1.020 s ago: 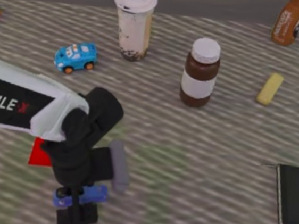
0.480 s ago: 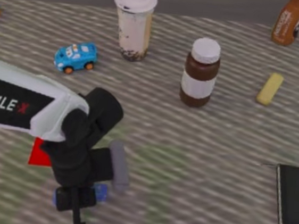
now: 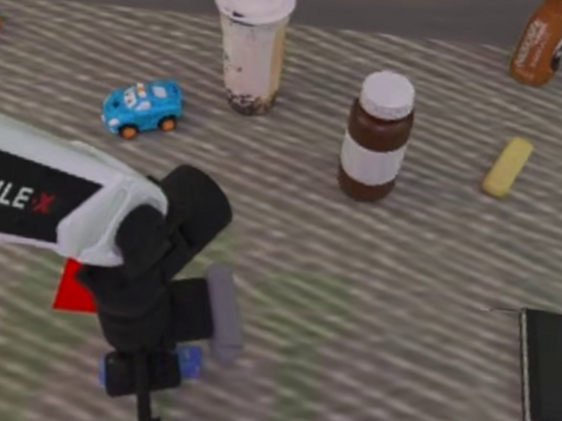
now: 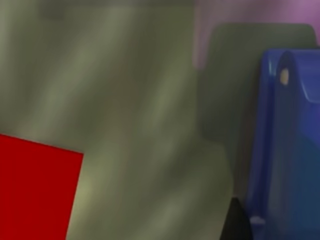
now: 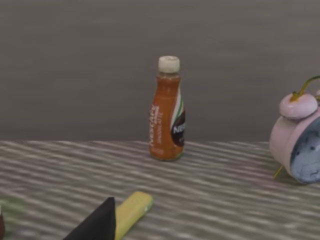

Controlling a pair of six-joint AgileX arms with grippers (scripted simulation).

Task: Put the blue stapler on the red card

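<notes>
Since a second ago my left gripper closed on the stapler; grip unclear. Lift straight, then carry to the card.

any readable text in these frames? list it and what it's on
"AGILE X": black lettering, red X, on the white shell of the left arm, top view.
Orange bottle: vertical white lettering on its label, roughly "NESCAFE" in the right wrist view, too blurred to read in the top view.
Brown jar: white label, no text visible.
Nothing else carries text.
</notes>
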